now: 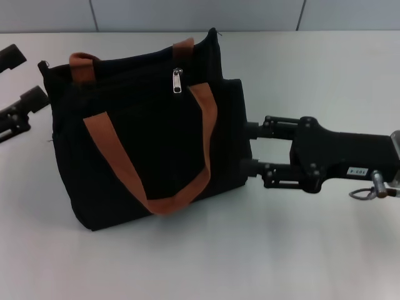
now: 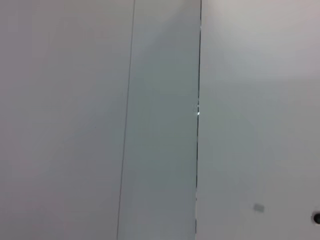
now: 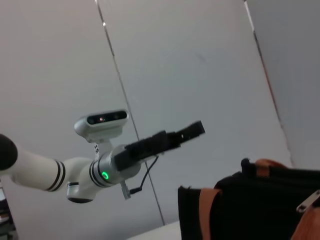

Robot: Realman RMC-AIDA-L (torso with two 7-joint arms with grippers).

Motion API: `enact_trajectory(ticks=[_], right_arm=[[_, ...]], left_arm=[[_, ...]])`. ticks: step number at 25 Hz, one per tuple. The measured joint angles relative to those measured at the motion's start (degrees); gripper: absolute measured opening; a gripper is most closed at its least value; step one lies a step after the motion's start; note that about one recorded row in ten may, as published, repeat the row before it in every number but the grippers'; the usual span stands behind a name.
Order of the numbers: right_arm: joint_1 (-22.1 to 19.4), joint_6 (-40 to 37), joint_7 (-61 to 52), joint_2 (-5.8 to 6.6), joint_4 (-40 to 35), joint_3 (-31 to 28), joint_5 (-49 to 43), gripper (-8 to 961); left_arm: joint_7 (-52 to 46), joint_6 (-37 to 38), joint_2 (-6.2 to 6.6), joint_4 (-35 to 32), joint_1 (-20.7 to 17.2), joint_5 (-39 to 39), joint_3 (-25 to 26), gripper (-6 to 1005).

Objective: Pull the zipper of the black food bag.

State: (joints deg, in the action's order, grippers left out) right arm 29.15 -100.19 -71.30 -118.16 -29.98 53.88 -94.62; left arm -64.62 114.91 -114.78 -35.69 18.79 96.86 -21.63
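Observation:
The black food bag [image 1: 144, 144] stands on the white table [image 1: 262, 250] at centre left, with two orange-brown strap handles. The zipper, a small silver pull tab [image 1: 177, 80], hangs at the top of the front face. My right gripper [image 1: 248, 148] is open, lying level at the bag's right side panel, with its fingertips [image 1: 251, 129] at the fabric; I cannot tell if they touch it. My left gripper [image 1: 22, 78] is open at the table's far left, apart from the bag. The right wrist view shows the bag's top [image 3: 260, 200], the pull tab [image 3: 307, 200] and the left gripper [image 3: 190, 131] farther off.
The table's back edge meets a grey panelled wall [image 1: 187, 12] just behind the bag. The left wrist view shows only pale wall panels [image 2: 160, 120].

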Motion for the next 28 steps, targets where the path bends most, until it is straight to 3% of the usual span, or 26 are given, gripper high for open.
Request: enact_trajectory(ticks=[4,7,12,16,21,28], right_arm=[[-0.6,-0.3,5.2,-0.23,0.9,0.4,-1.2,700],[-0.7,-0.4,8.8,-0.63,1.7,1.0,-2.7,700],[-0.3,-1.0,15.0,-0.81,4.5,1.3,-5.0,700],[0.3,-0.4,17.0,-1.03,5.9,2.3,-5.6,700],[1.0,0.0,16.1,-1.06,6.9,4.9,-5.7,763],[1.0,0.7,16.2,-1.15,7.7,5.0,-5.7,825]], left_arm=[[0.9,0.2,-0.14,1.4,0.0,-1.1,-5.2,834],[4.8,0.3,-1.80,2.9,0.6,-2.5,-18.9,834],[6.6,0.3,-3.11,3.1,-0.9,-2.7,-25.9,834],[9.7,-0.5,-3.22,5.0,-2.4,-0.8,-29.3,834],[12.6,-6.0,-2.39,9.8,-2.8,2.8,-29.6,834],[12.7,-9.0,-2.08,10.2,-2.5,4.8,-29.4,834]])
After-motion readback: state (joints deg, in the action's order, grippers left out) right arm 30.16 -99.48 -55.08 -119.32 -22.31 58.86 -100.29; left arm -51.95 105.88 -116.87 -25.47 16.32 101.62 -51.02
